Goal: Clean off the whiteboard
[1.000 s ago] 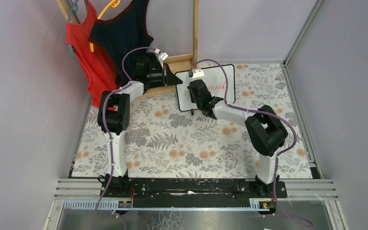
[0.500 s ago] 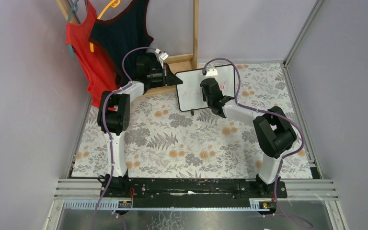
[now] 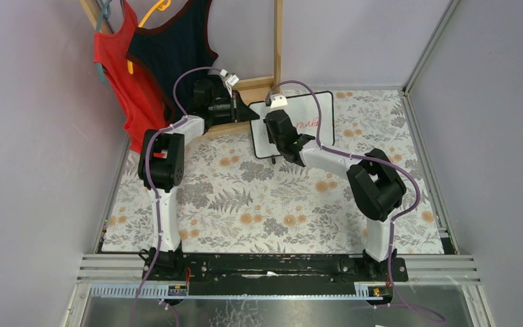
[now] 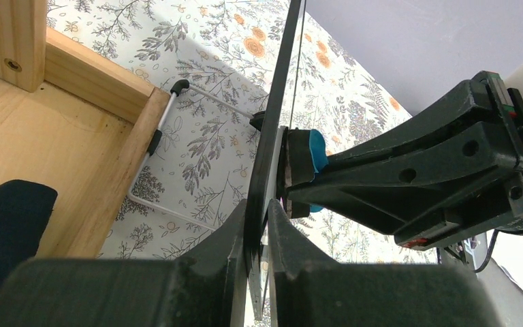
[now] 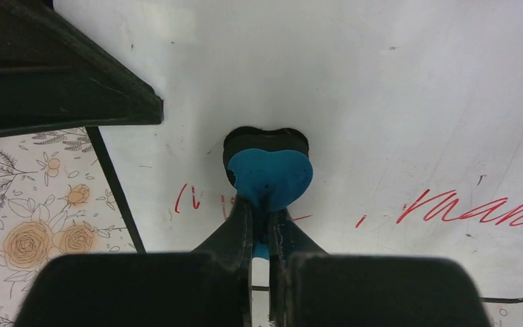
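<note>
1. The whiteboard (image 3: 317, 136) stands at the far side of the floral table cover (image 3: 245, 197), just right of the wooden base (image 4: 54, 136).
2. My left gripper (image 4: 257, 221) has its jaws clamped on the board's left edge, and from that wrist I see the board edge-on.
3. My right gripper (image 5: 262, 218) is closed on a blue heart-shaped eraser (image 5: 270, 174), which is pressed flat against the white face.
4. The eraser sits in the lower left part of the board, near the black frame (image 5: 116, 191) on that side.
5. Faint red strokes lie just left of the eraser. The fuller red writing (image 5: 477, 208) runs off to its right, above the bottom edge.
6. Above the eraser the face is bare white.
7. Behind the board, a wire foot (image 4: 156, 136) rests on the cover beside the wooden base.
</note>
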